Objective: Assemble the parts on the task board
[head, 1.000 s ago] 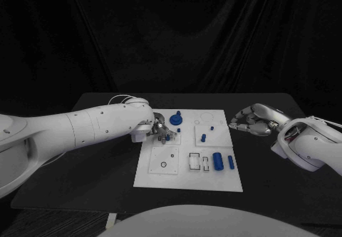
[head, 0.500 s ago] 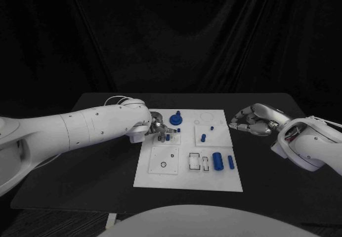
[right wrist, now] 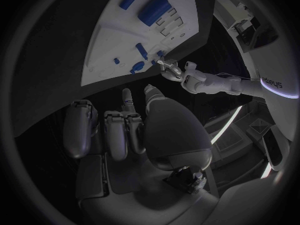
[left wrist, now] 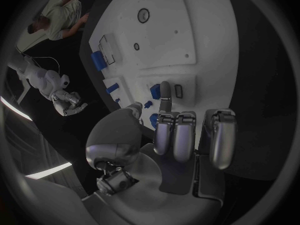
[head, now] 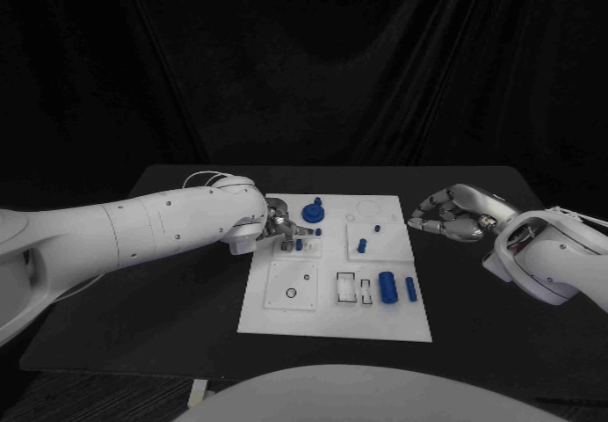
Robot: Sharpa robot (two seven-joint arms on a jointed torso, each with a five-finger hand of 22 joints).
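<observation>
The white task board (head: 332, 308) lies mid-table. On it are a round blue part (head: 313, 211), small blue pegs (head: 361, 246) and two blue cylinders (head: 387, 287) at its near right. My left hand (head: 283, 231) hovers low over the board's far left corner. Most of its fingers are curled, and one straight finger (left wrist: 165, 96) reaches to a small blue part (left wrist: 154, 90) beside a slot. I see nothing held in it. My right hand (head: 449, 216) stays off the board's right edge over the black table, fingers curled in on nothing.
The board carries raised white panels with holes and rectangular slots (head: 346, 286). In the right wrist view the board (right wrist: 112, 40) and the left hand (right wrist: 187, 79) lie ahead of the right hand (right wrist: 134, 130). Bare black table (head: 177, 299) surrounds the board.
My left hand has shifted slightly toward the board's far edge, its fingers still over the same corner. The right hand has not moved.
</observation>
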